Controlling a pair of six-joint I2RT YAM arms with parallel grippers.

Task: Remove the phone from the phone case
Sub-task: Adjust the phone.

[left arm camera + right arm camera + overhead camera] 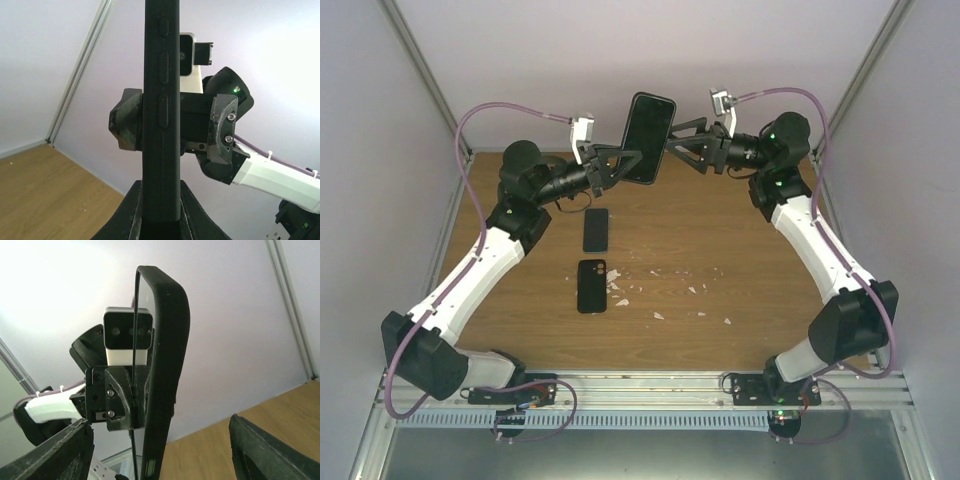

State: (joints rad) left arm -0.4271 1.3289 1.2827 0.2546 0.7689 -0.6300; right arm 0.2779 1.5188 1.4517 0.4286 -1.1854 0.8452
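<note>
A black phone case with the phone in it (648,135) is held upright in the air at the back middle. My left gripper (628,166) is shut on its lower end; in the left wrist view (161,212) both fingers press the case's edge (161,100), whose side buttons face the camera. My right gripper (672,146) is open. In the right wrist view (160,445) its fingers (60,452) stand wide apart on either side of the case (165,365) without touching it.
A bare black phone (595,229) and a second black case (591,285) lie on the wooden table (740,250) left of centre. Small white scraps (660,290) lie scattered mid-table. Grey walls and metal frame posts enclose the back and sides.
</note>
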